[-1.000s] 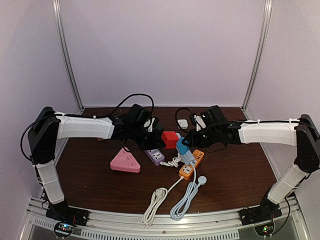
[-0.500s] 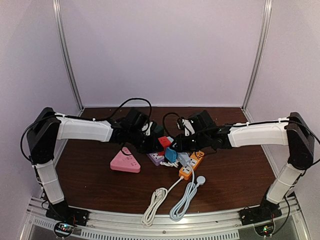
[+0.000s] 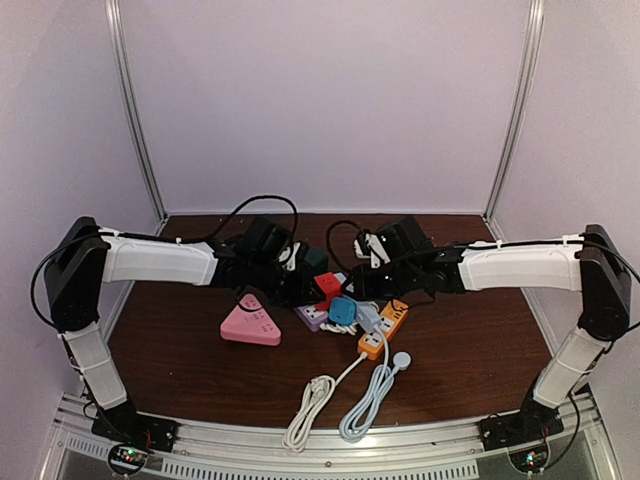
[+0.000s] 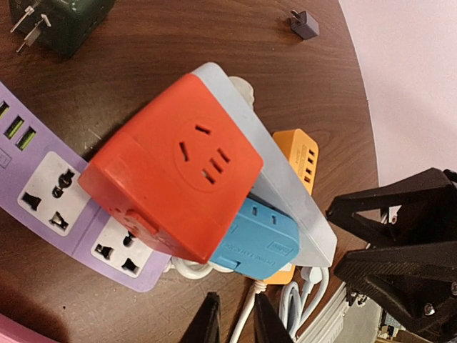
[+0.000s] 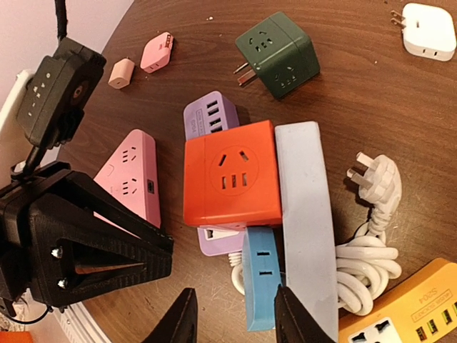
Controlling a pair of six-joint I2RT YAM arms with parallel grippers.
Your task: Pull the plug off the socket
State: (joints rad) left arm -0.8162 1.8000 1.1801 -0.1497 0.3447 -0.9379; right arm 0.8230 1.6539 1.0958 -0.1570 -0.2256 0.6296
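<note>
Hidden: the join between red cube adapter [image 4: 175, 175] and grey strip [image 4: 285, 193], so cannot tell whether any pins are seated. Both resting mid-table, partly over the purple strip [image 4: 43, 186], with the blue adapter [image 4: 253, 239] wedged at 5 o'clock of the cube. Left gripper [image 4: 235, 323] cut off by the frame edge, tips slightly apart, empty. Right gripper [image 5: 235, 314] wider apart, also empty. Dark wood table [image 3: 200, 370], lilac walls [image 3: 320, 100]. Shown whole only from overhead: pink triangular socket [image 5: 132, 179] at 9 o'clock. Only overhead: cable bundles [image 3: 310, 400] at 6 o'clock.
</note>
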